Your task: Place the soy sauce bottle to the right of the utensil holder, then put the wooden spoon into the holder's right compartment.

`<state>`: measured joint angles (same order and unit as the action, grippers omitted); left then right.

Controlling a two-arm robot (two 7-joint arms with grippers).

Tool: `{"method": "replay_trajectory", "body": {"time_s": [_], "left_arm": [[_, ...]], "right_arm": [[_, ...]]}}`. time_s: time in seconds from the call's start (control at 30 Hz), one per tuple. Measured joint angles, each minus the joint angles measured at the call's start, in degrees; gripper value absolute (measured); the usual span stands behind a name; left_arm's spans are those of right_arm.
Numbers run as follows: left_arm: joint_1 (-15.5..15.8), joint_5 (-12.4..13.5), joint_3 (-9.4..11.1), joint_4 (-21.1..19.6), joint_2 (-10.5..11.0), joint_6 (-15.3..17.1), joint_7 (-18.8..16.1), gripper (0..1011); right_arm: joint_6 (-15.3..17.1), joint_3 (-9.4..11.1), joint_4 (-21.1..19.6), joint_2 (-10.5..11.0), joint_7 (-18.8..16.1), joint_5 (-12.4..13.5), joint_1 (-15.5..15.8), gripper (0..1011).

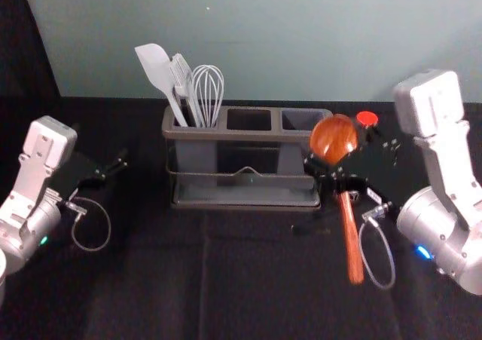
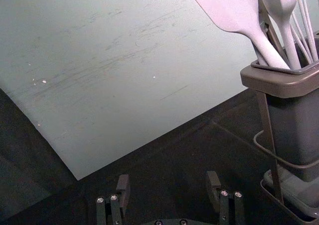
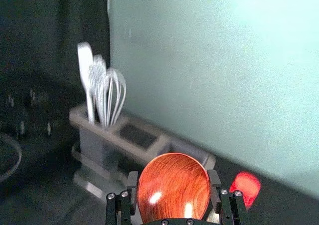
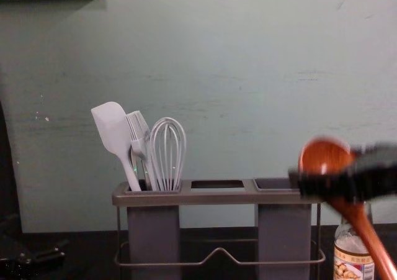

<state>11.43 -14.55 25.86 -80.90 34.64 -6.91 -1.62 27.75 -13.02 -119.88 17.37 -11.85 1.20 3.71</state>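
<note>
Holding a glossy, reddish-brown wooden spoon (image 1: 331, 135) in the right gripper (image 1: 341, 157), drawn in around the bowl end, near the front right corner of the utensil holder. Held the spoon at a tilt, with the round bowl uppermost between the black fingers (image 3: 215, 185) and the long handle (image 1: 354, 253) running down and toward the robot. Had to the left of this gripper the grey-brown, rectangular utensil holder with a wire front rail (image 1: 218, 135), with the dark grey right compartment (image 1: 305, 119) nearest. Showed beyond the same gripper, and to the right of the holder, an upright clear-glass soy sauce bottle with a red cap and printed label (image 4: 347, 267). Included, farther left of the right gripper, a white spatula (image 1: 154, 62), a white brush (image 1: 181, 76) and a white wire whisk (image 1: 208, 85) in the left compartment. Placed the left gripper (image 1: 119, 163) well apart, left of the holder, with fingers (image 2: 213, 185) spread wide.
</note>
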Motion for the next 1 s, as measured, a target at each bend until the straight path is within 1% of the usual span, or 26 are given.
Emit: {"method": "replay_trajectory", "body": {"time_s": [0.07,0.1,0.17,0.2,0.23,0.27,0.3,0.33,0.37,0.4,0.5,0.53,0.57,0.6,0.73,0.77,0.8,0.83,0.93,1.0], "left_arm": [[0.0,0.0,0.0,0.0,0.0,0.0,0.0,1005],[0.0,0.0,0.0,0.0,0.0,0.0,0.0,1005],[0.0,0.0,0.0,0.0,0.0,0.0,0.0,1005],[0.0,0.0,0.0,0.0,0.0,0.0,0.0,1005],[0.0,0.0,0.0,0.0,0.0,0.0,0.0,1005],[0.0,0.0,0.0,0.0,0.0,0.0,0.0,1005],[0.0,0.0,0.0,0.0,0.0,0.0,0.0,1005],[0.0,0.0,0.0,0.0,0.0,0.0,0.0,1005],[0.0,0.0,0.0,0.0,0.0,0.0,0.0,1005],[0.0,0.0,0.0,0.0,0.0,0.0,0.0,1005],[0.0,0.0,0.0,0.0,0.0,0.0,0.0,1005],[0.0,0.0,0.0,0.0,0.0,0.0,0.0,1005],[0.0,0.0,0.0,0.0,0.0,0.0,0.0,1005],[0.0,0.0,0.0,0.0,0.0,0.0,0.0,1005],[0.0,0.0,0.0,0.0,0.0,0.0,0.0,1005],[0.0,0.0,0.0,0.0,0.0,0.0,0.0,1005],[0.0,0.0,0.0,0.0,0.0,0.0,0.0,1005],[0.0,0.0,0.0,0.0,0.0,0.0,0.0,1005],[0.0,0.0,0.0,0.0,0.0,0.0,0.0,1005],[0.0,0.0,0.0,0.0,0.0,0.0,0.0,1005]], "right_arm": [[-3.6,0.4,0.1,-0.3,0.3,-0.3,0.4,846],[-7.3,0.8,0.5,-0.7,0.5,-0.5,0.8,846],[-10.4,1.2,1.0,-1.0,0.7,-0.6,1.1,846],[-14.1,1.5,1.7,-1.2,0.8,-0.7,1.4,846],[-16.0,1.7,2.1,-1.3,0.8,-0.7,1.5,846],[-19.5,2.0,2.9,-1.4,0.5,-0.5,1.6,846],[-19.5,2.0,2.9,-1.4,0.5,-0.5,1.6,846],[-22.7,2.2,3.9,-1.4,0.1,-0.3,1.5,846],[-24.3,2.2,4.4,-1.2,-0.2,-0.2,1.3,846],[-27.0,2.3,5.5,-0.9,-0.9,0.1,0.9,846],[-31.4,2.4,7.0,-0.4,-2.0,0.5,0.1,846],[-34.3,2.3,8.1,0.1,-2.6,0.5,-0.6,846],[-35.6,2.3,8.7,0.3,-3.1,0.7,-1.0,846],[-38.4,2.2,9.9,0.7,-4.0,1.0,-1.9,846],[-43.8,1.8,12.4,1.6,-5.4,0.8,-3.8,846],[-46.4,1.5,13.6,2.0,-6.3,0.9,-4.8,846],[-47.4,1.4,14.2,2.3,-6.8,1.1,-5.2,846],[-49.0,1.1,15.2,2.8,-8.0,1.7,-6.1,846],[-52.2,0.6,17.3,3.7,-9.8,2.4,-7.8,846],[-53.3,0.4,18.2,4.0,-10.5,2.8,-8.8,846]]}}
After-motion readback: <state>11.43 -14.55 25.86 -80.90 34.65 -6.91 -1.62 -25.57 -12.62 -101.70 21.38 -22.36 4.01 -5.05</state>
